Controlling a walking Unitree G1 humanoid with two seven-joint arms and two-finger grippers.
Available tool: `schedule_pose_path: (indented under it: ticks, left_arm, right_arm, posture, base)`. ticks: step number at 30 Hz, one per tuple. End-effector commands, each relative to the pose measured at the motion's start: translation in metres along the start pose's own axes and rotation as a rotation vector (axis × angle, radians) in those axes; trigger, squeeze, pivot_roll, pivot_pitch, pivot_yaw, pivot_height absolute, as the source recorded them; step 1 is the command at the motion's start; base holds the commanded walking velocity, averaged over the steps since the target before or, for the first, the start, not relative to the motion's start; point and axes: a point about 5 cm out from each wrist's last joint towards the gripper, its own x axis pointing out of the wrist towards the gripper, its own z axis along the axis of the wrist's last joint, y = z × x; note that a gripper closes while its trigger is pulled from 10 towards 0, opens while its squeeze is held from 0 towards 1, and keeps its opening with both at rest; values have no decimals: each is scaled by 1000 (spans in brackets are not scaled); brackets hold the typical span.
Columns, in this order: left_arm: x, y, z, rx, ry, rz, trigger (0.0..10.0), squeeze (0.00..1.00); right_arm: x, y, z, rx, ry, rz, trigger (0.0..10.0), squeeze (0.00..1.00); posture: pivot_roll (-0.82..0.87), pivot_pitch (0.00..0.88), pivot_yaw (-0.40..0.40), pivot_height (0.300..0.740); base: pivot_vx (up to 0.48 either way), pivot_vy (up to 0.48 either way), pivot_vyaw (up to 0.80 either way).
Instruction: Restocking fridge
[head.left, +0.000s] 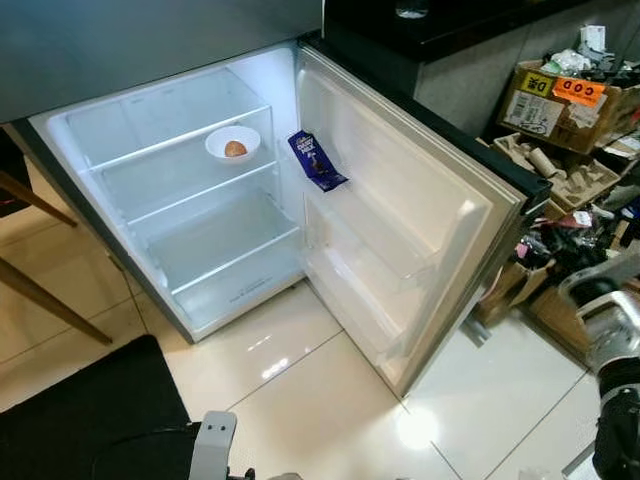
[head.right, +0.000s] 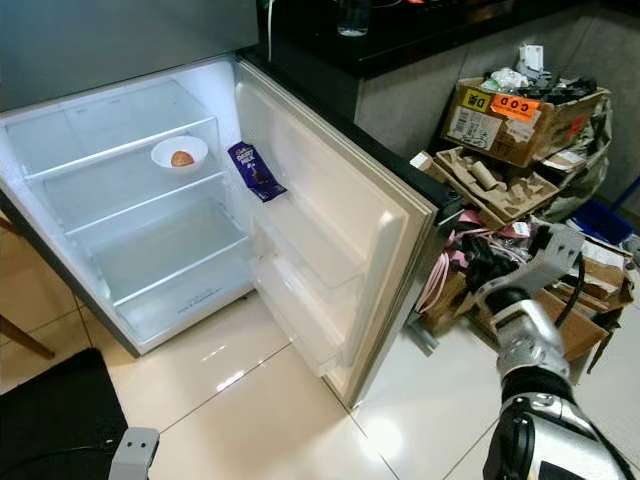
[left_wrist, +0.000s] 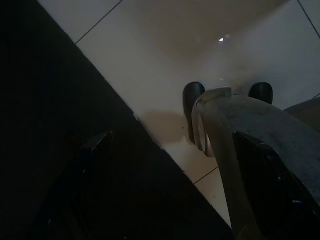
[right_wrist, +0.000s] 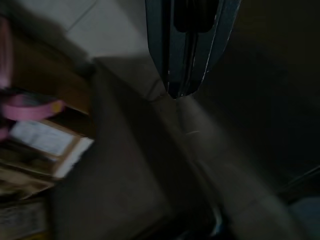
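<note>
The fridge stands with its door swung fully open; a white bowl holding one brown egg sits on the middle glass shelf, and a purple chocolate bar leans in the top door rack just beside it. The right arm is raised near the door's outer edge, before cardboard boxes; whether its gripper is open cannot be told. The left gripper hangs low over tile floor and a dark mat, fingers spread apart, holding nothing.
</note>
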Motion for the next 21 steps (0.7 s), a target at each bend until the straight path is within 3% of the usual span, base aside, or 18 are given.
schedule_pose_path:
  ticks: [1,10,12,18,20,21]
  left_arm:
    - [-2,-1,-8,-4,21,-2,10000,0]
    - [-2,0,-8,-1,16,-6,10000,0]
    - [-2,1,-7,1,15,-6,10000,0]
    - [-2,1,-7,5,16,-5,10000,0]
    - [-2,1,-7,9,17,-6,10000,0]
    - [-2,1,-7,9,17,-6,10000,0]
  right_arm:
    - [-6,-3,-3,-4,39,38,10000,0]
    - [-12,10,-7,-4,122,301,10000,0]
    - [-17,19,-11,3,168,431,10000,0]
    - [-23,30,-18,6,234,567,10000,0]
    - [-27,54,-28,33,309,739,10000,0]
    - [-27,54,-28,33,309,739,10000,0]
  posture:
    - [-24,73,-5,740]
    - [-25,73,1,740]
    - [-24,69,3,740]
    - [-24,67,6,740]
    - [-24,66,7,740]
    - [-24,66,7,740]
  base:
    - [0,0,0]
    - [0,0,0]
    - [0,0,0]
    - [0,0,0]
    - [0,0,0]
    - [0,0,0]
